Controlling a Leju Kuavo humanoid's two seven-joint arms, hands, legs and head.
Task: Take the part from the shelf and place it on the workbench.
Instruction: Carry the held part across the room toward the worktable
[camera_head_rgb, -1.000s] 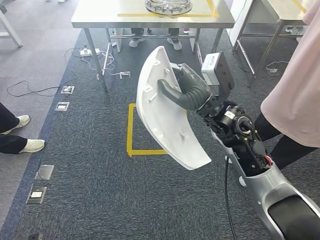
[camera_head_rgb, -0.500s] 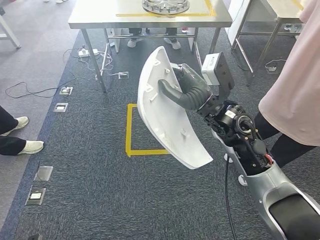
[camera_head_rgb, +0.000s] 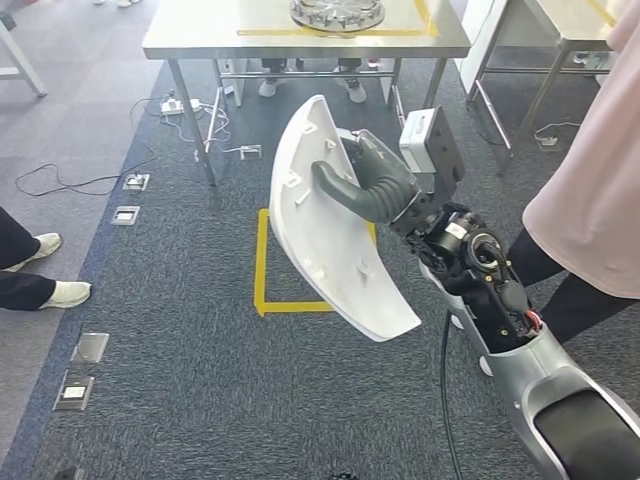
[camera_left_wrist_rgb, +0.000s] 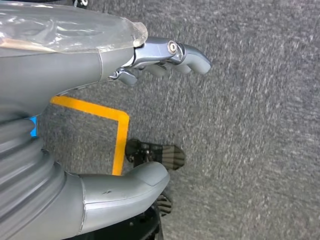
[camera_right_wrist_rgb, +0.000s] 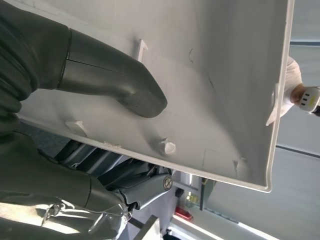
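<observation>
- Since half a second ago the whole head view has slid a little, so the camera moved rather than the furniture; the steel workbench and yellow floor square sit slightly lower and further right in the picture, and the held part has barely changed against the arm.
- Dark grey carpet floor (camera_head_rgb: 189, 350) spreads across the scene, with a square outline of yellow tape (camera_head_rgb: 260, 262) in the middle.
- Long stainless-steel workbench (camera_head_rgb: 226, 40) stands at the far side, a round silver metal disc (camera_head_rgb: 337, 12) resting on its top.
- Large curved white plastic shell part (camera_head_rgb: 332, 240) hangs in the air above the tape square, well short of the bench.
- Right hand (camera_head_rgb: 362, 185) grasps that part: its thick grey thumb presses the inner face and darker fingers (camera_right_wrist_rgb: 124, 182) wrap behind the edge.
- Left hand (camera_left_wrist_rgb: 124, 115) hangs over the carpet, fingers apart and holding nothing.
- Person in a pale pink garment (camera_head_rgb: 596, 180) stands close at the right.
- Judged from this, the carry step is under way; next the robot must close on the bench, lift the part above the tabletop and set it down beside the disc.
</observation>
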